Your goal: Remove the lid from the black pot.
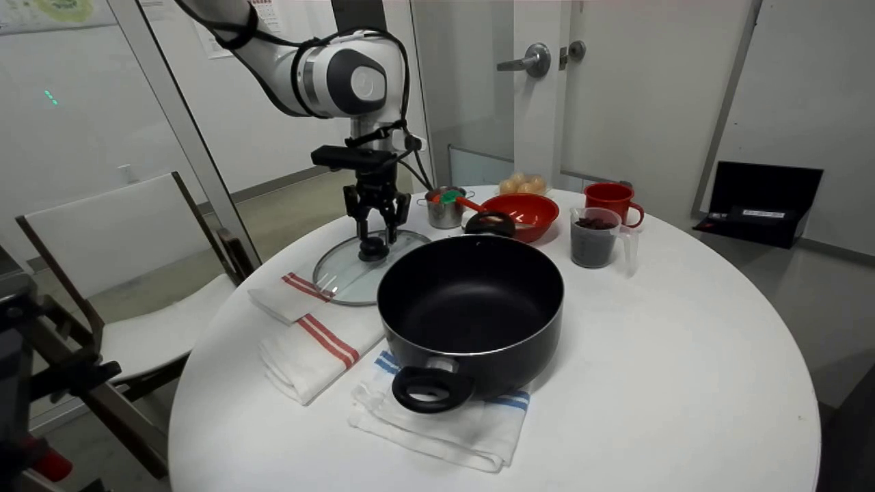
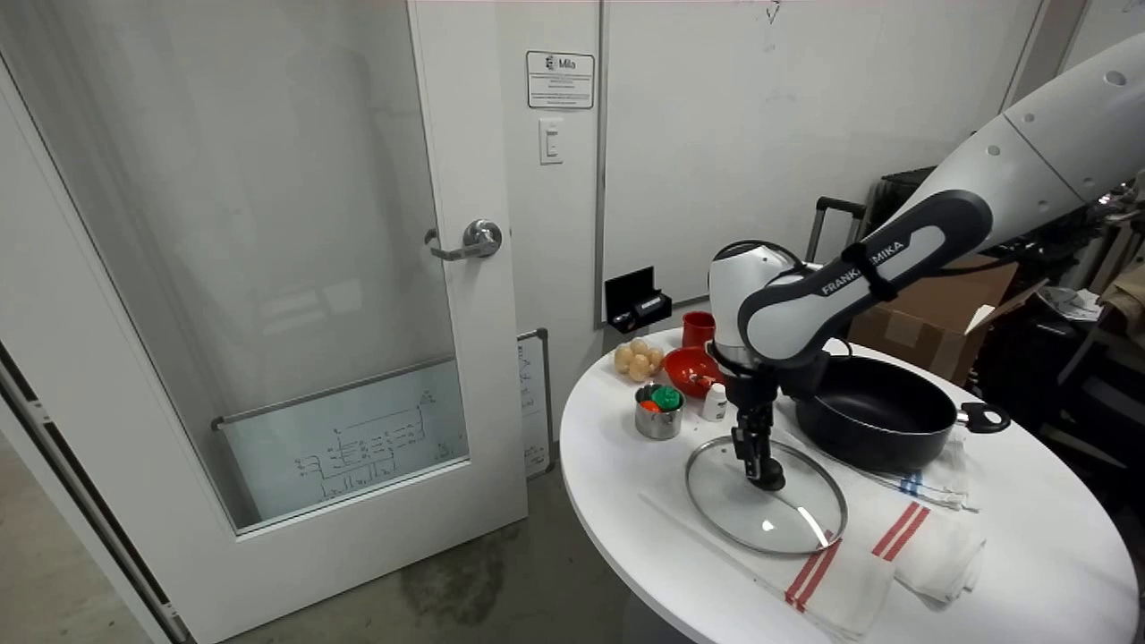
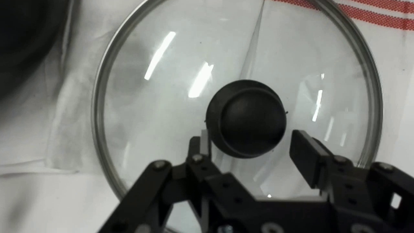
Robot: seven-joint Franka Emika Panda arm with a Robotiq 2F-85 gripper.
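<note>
The glass lid (image 1: 345,277) lies on the white table beside the black pot (image 1: 513,365), partly over a red-striped towel. The lid also shows in an exterior view (image 2: 729,501) and in the wrist view (image 3: 152,103). Its dark knob (image 3: 254,121) points up. The pot stands uncovered with its black inside visible; its edge shows in the wrist view (image 3: 26,38). My gripper (image 3: 249,133) is open at the knob, fingers pointing down, also seen in both exterior views (image 1: 377,239) (image 2: 759,474). In the wrist view a gap shows between the knob and the right finger.
The red-striped towel (image 1: 307,355) and a blue-striped towel (image 1: 444,430) lie on the table (image 1: 670,383). A metal cup (image 1: 446,212), red bowl (image 1: 540,219), egg-like round things (image 1: 523,183), measuring cup (image 1: 593,242) and red mug (image 1: 608,198) stand beyond the pot.
</note>
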